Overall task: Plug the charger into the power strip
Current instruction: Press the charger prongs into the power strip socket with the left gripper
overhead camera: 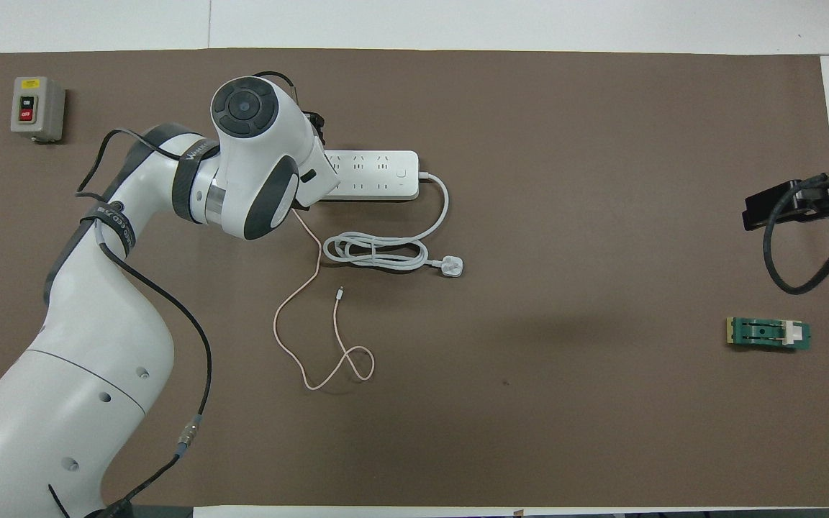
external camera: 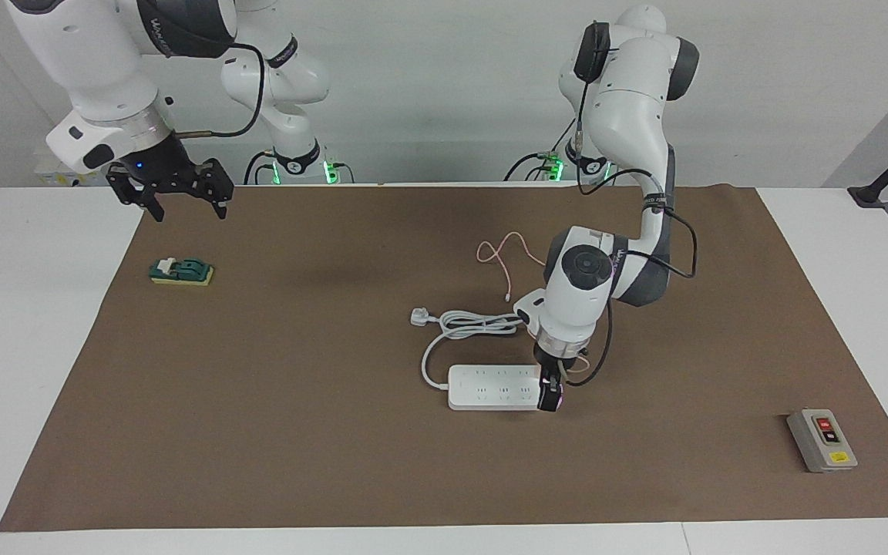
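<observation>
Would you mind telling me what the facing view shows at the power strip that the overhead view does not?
Only the facing view shows the left gripper down at the power strip's end, with something pinkish between its fingers, probably the charger. Only the overhead view shows the pink cable's whole run, loop and loose tip; there the arm hides the gripper. Both show the strip, its coiled white cord, the grey switch box, and the right gripper waiting, open, over the table edge.

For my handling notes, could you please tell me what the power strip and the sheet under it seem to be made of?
The power strip looks like smooth, hard white plastic: an even moulded body with rounded corners and a faint sheen. The sheet looks like matte brown paper or thin card, flat and glare-free, with straight cut edges; a fabric mat cannot be ruled out.
</observation>
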